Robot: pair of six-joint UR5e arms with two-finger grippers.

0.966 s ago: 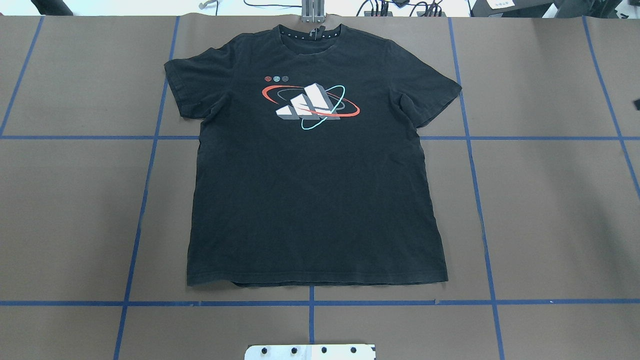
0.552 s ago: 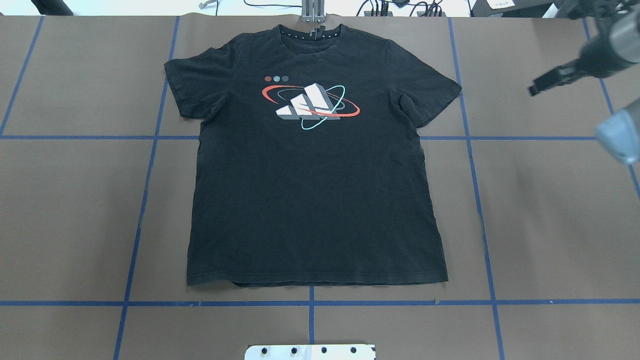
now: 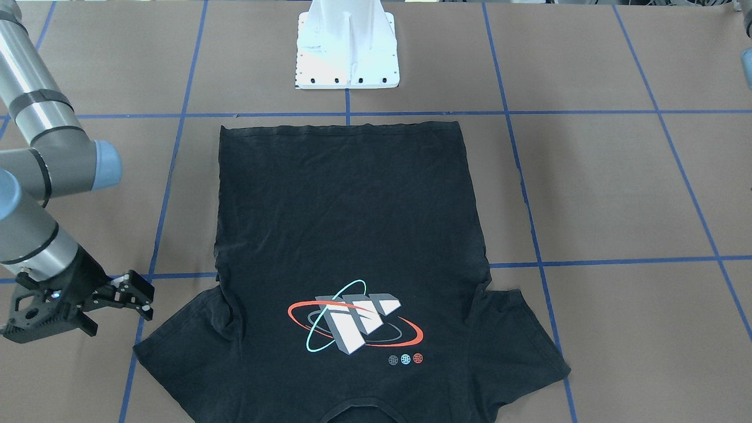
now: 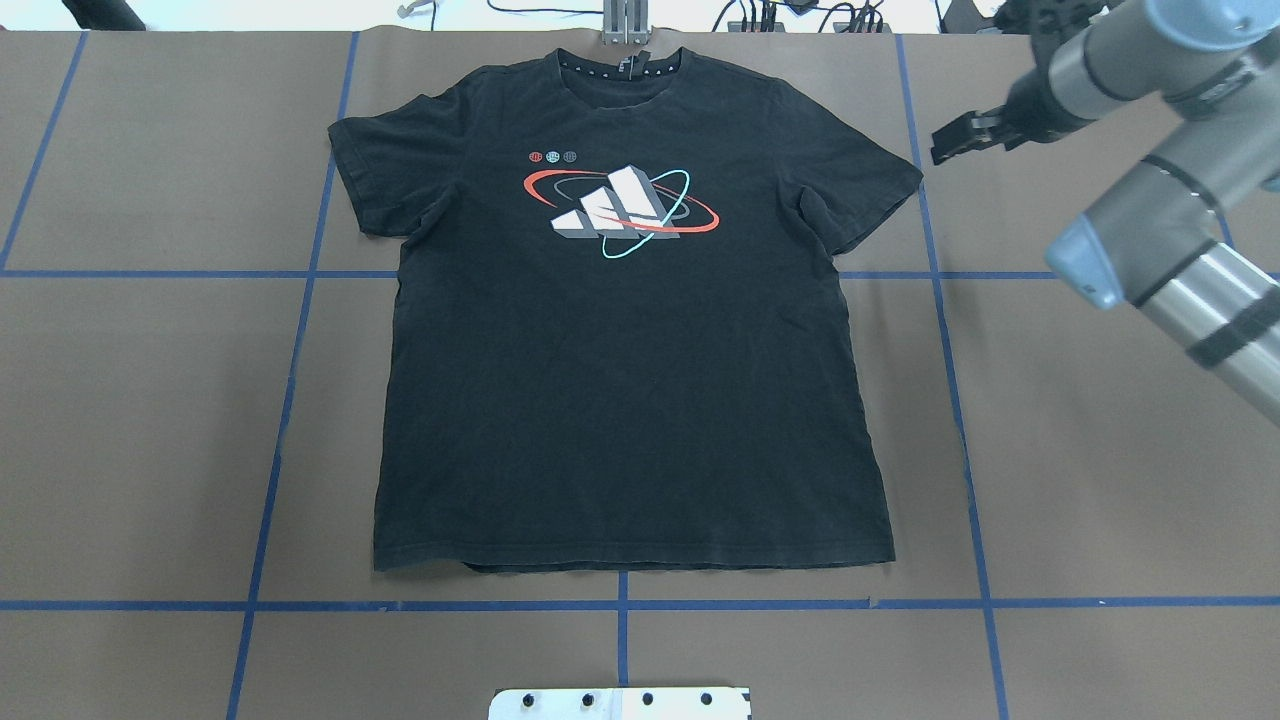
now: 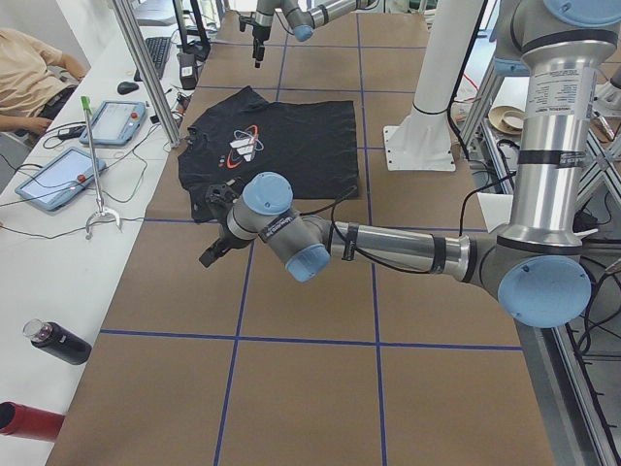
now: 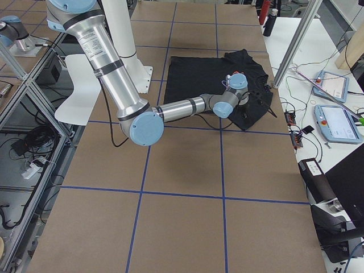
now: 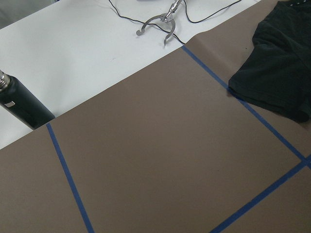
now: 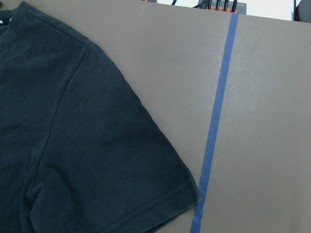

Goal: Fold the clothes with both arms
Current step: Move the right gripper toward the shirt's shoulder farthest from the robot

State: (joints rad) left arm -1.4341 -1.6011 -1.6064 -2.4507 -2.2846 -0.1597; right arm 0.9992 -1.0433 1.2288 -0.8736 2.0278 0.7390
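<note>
The brown papered table (image 4: 1100,450) is carrying the black T-shirt (image 4: 630,400), which is lying flat and logo up at its middle, collar at the far edge and hem toward my base. My right arm (image 4: 1150,220) is reaching in from the right side with its elbow bent and its wrist pointing across at the shirt. My left arm (image 5: 408,248) is stretching out low and nearly level in the left side view, and the overhead view is not showing it. A second ago the overhead view held my right arm only at its right edge. Since then my right arm has been swinging in, and the shirt has not shifted. My right gripper (image 4: 942,150) is now hovering just beside the shirt's right sleeve (image 8: 121,170), not touching it, fingers parted and holding nothing. My left gripper (image 5: 215,228) is showing only from the side, so I cannot tell how its fingers are standing. My right wrist camera is showing the sleeve hem lying just beside a blue tape line (image 8: 214,121).
</note>
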